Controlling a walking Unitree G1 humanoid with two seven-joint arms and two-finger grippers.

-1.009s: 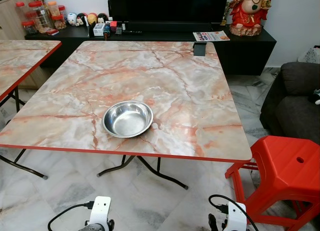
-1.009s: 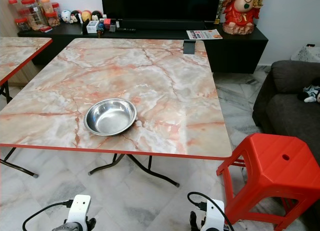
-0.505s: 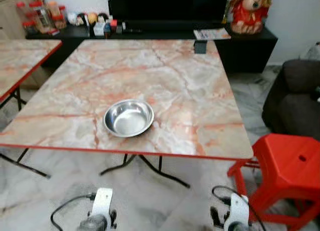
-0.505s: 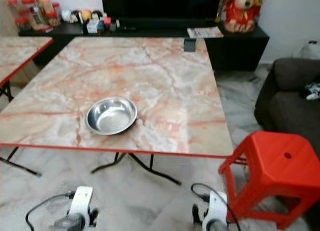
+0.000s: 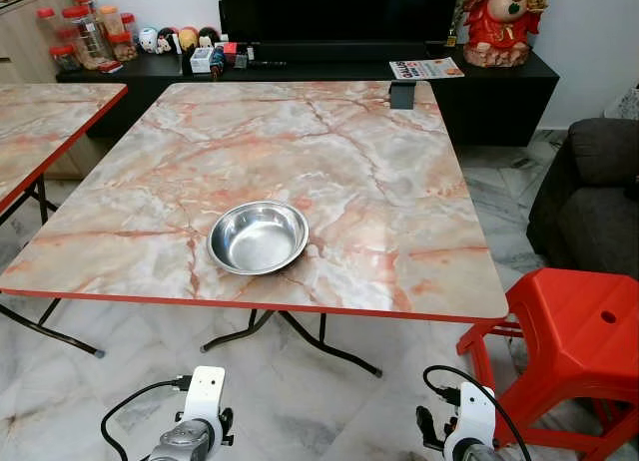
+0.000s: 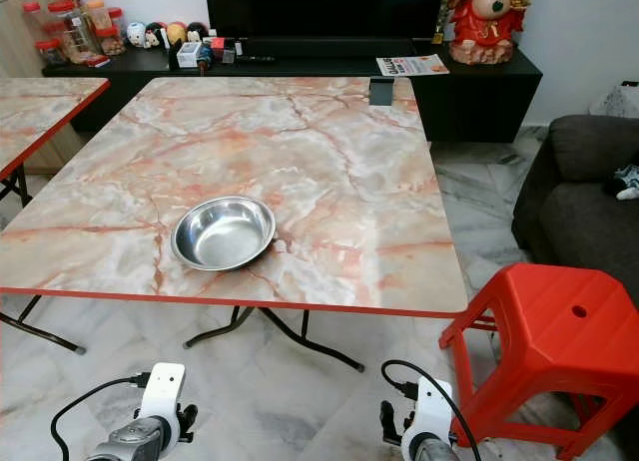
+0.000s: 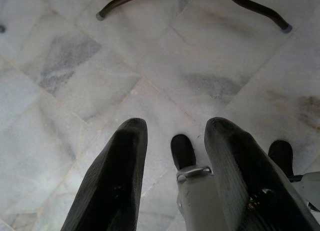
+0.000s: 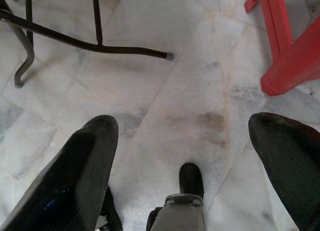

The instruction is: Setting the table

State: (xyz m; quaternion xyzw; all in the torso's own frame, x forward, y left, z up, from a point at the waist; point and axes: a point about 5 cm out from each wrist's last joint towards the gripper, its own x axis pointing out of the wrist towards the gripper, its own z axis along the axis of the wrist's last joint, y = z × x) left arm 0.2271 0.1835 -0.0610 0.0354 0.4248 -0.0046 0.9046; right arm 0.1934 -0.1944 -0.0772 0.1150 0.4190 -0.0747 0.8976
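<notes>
Ahead of and above both hanging grippers: one marble-patterned table point(image 5: 329, 132) with red edging, bearing one empty steel bowl point(image 5: 258, 236) near its front edge, nearer the left gripper's side than the right's. A small dark object point(image 5: 400, 95) stands at the table's far edge.

Left gripper point(image 7: 172, 141): hangs low over the pale marble floor point(image 7: 75, 91), fingers point(image 7: 117, 181) parted with floor showing between them, nothing held. Black table legs point(image 7: 120, 1) lie beyond its tips.

Right gripper point(image 8: 187, 136): hangs likewise, fingers point(image 8: 82, 166) spread wide, empty. A red plastic stool point(image 5: 574, 331) stands just beside it, outward, with the stool's foot point(image 8: 290, 61) on the floor past the fingertips.

Further left of the left gripper: a second marble table point(image 5: 40, 122). Beyond the main table: a black cabinet point(image 5: 499, 92) carrying jars point(image 5: 85, 27), small items, a leaflet point(image 5: 426, 69) and a red figurine point(image 5: 502, 17). Behind the stool: a dark grey sofa point(image 5: 589, 197).
</notes>
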